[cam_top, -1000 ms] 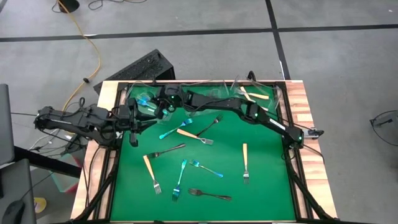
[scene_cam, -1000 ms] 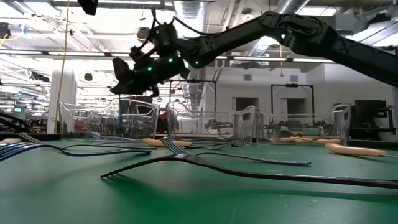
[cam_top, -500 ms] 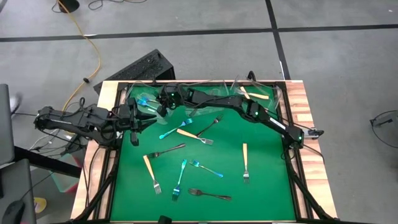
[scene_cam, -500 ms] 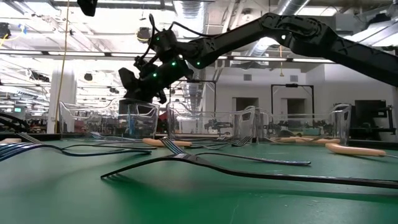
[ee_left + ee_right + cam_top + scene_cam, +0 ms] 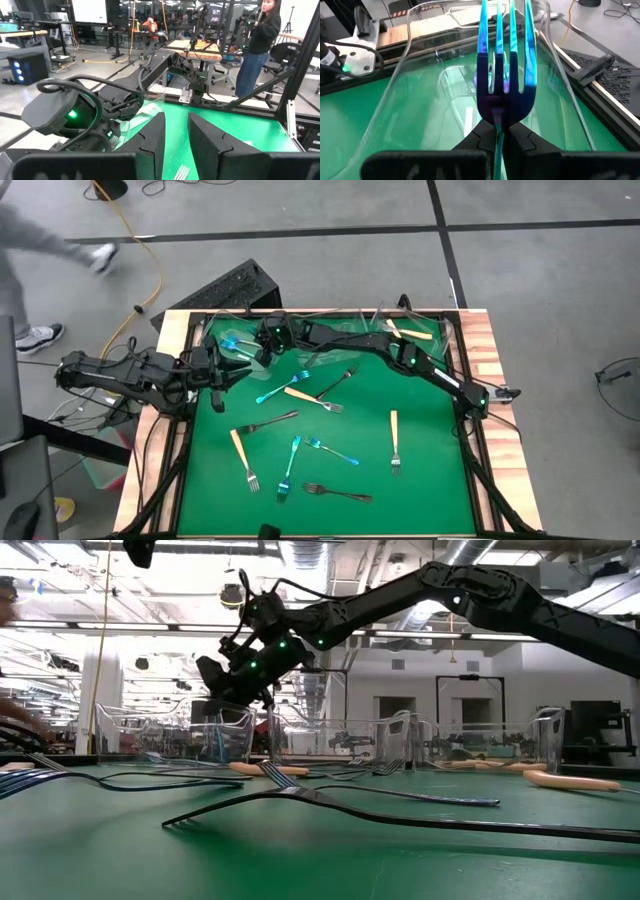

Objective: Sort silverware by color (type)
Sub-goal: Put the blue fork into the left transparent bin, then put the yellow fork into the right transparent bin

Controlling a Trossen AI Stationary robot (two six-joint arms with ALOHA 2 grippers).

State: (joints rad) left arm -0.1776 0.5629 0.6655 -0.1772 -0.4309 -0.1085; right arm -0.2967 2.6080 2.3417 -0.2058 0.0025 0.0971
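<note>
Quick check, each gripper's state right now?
Left gripper: open, holding nothing, parked at the mat's left edge.
Right gripper: shut on a blue fork, over the clear tub.

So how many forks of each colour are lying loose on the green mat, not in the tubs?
blue forks: 3
dark forks: 3
cream-handled forks: 3
Total on the green mat: 9
Not counted: the blue fork held in the right gripper.
</note>
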